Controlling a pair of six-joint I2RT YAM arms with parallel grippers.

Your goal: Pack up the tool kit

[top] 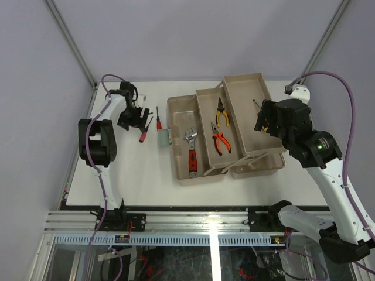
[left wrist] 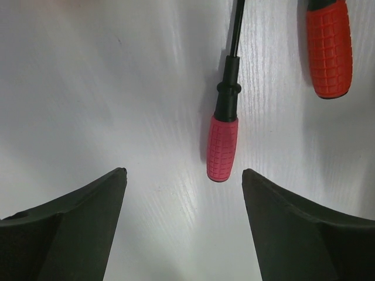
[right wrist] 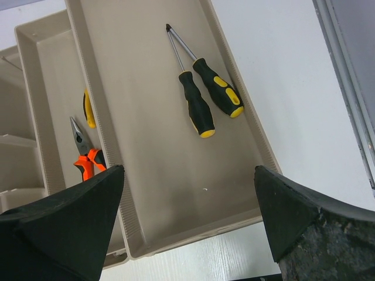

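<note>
Toward the far left corner of the surface (top: 129, 175) the left hand (left wrist: 184, 175) points straight down, jaws wide, gripping nothing. Its wrist view shows a red screwdriver (left wrist: 223, 146) just beyond the gap, handle toward the fingers, shaft running away, with a second red handle (left wrist: 329, 50) to its right. The toolbox (top: 181, 170) stands open from the middle rightward, its long axis running near edge to far edge. The wrench (top: 191, 152) lies along the left bin (top: 179, 105), red handle nearward. Two pliers (top: 221, 114) lie in the middle tray (top: 205, 99). The right hand (top: 265, 122), spread wide and empty, hovers over the right tray (right wrist: 152, 175), hiding from above the two yellow-black screwdrivers (right wrist: 196, 111) that its own camera shows.
</note>
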